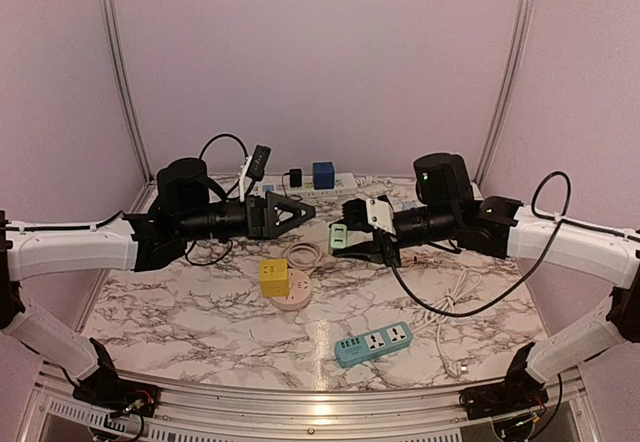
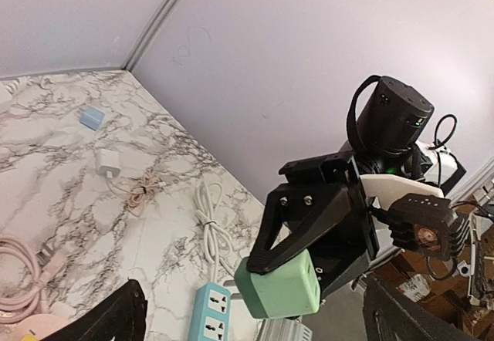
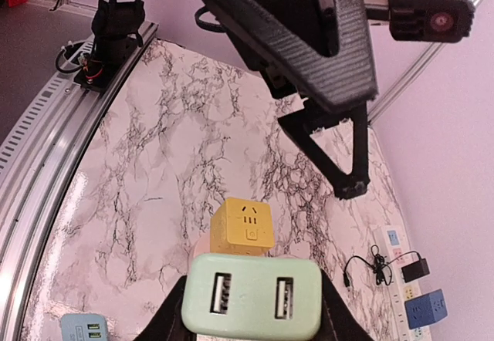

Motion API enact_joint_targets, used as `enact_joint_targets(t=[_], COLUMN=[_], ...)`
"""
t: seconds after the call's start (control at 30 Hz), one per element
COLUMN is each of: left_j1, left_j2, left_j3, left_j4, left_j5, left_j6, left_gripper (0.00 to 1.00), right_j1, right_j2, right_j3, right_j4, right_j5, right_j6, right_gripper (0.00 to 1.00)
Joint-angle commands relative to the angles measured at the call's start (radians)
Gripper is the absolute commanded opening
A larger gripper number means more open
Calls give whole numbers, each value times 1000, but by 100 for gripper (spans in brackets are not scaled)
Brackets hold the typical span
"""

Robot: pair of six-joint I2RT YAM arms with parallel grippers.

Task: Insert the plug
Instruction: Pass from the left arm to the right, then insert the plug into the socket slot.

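Note:
The plug (image 1: 339,237) is a mint-green block with two USB slots on its face, held in the air above the table's middle. My right gripper (image 1: 352,238) is shut on it: in the right wrist view its black fingers (image 3: 166,322) press both sides of the plug (image 3: 251,295). My left gripper (image 1: 303,212) is open just left of the plug and apart from it. In the left wrist view the plug (image 2: 282,287) hangs in the other gripper beyond my wide-apart left fingers (image 2: 116,318).
A yellow cube socket (image 1: 274,276) sits on a pink round base (image 1: 291,300) under the grippers. A blue power strip (image 1: 373,343) lies near the front. At the back are a white strip (image 1: 305,191), a blue cube (image 1: 322,175) and coiled cables (image 1: 455,297).

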Motion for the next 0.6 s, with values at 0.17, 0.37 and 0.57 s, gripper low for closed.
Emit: enact_joint_targets(t=[0.17,0.37,0.57], left_j1=[63,74,75], left_j2=[-122,-81,-67], left_j3=[-61,-140,-177], left_j4=[-337,-327,-323], left_j5=[-315,-368,-402], left_j6=[131,86,78], left_gripper=[99,99,99], right_j1=[-108,-119,-119], right_j2=[220,426,545], right_j3=[160,289,328], right_j4=[-10,-84,-84], right_j5=[-229,-356,-403], right_j6=[-50,-110,-112], right_gripper=[11,12,11])
